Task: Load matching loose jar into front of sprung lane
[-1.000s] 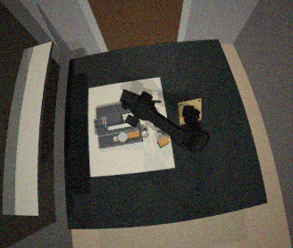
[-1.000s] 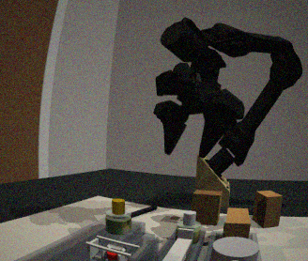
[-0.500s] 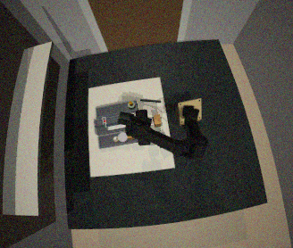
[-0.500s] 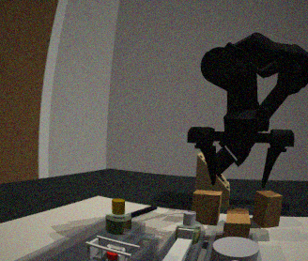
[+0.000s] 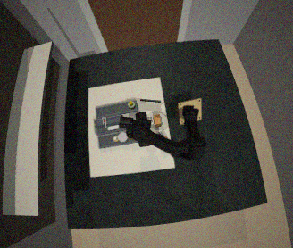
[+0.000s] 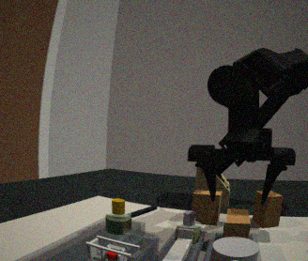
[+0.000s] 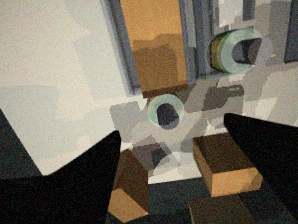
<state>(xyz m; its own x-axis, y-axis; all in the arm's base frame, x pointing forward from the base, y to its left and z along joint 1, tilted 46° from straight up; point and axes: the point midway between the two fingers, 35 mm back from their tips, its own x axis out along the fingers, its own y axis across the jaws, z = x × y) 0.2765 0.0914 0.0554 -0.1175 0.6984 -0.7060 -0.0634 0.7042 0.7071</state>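
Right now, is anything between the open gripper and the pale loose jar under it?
Nothing visible does: the gripper has a free line to the pale jar. A brown block and a second block sit near the fingertips and might get brushed.

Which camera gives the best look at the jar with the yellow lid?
The exterior view: the yellow-lidded jar stands in plain sight from the side, lid and green body both showing. The top view shows only a small yellow dot. In the wrist view I cannot pick it out; the open claw frames other items.
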